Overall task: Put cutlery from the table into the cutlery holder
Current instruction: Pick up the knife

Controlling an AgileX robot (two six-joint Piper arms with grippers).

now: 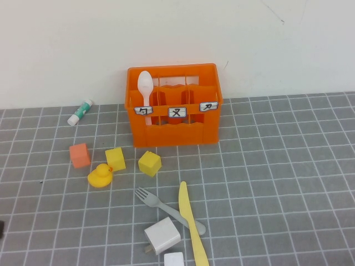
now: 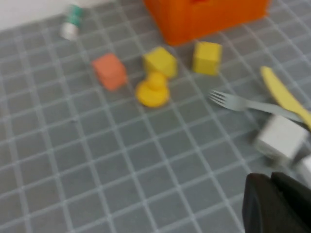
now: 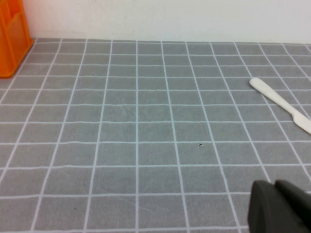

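The orange cutlery holder stands at the back of the grey mat, with a white spoon upright in its left compartment. A grey fork and a yellow knife lie in front of it, the knife crossing the fork's handle. Both also show in the left wrist view, the fork and the knife. A white knife lies on the mat in the right wrist view only. My left gripper is shut and empty, above the mat left of the fork. My right gripper is shut and empty, over bare mat.
An orange cube, two yellow cubes and a yellow duck sit left of the fork. A white plug block and a smaller white block lie by the fork handle. A glue stick lies at the back left.
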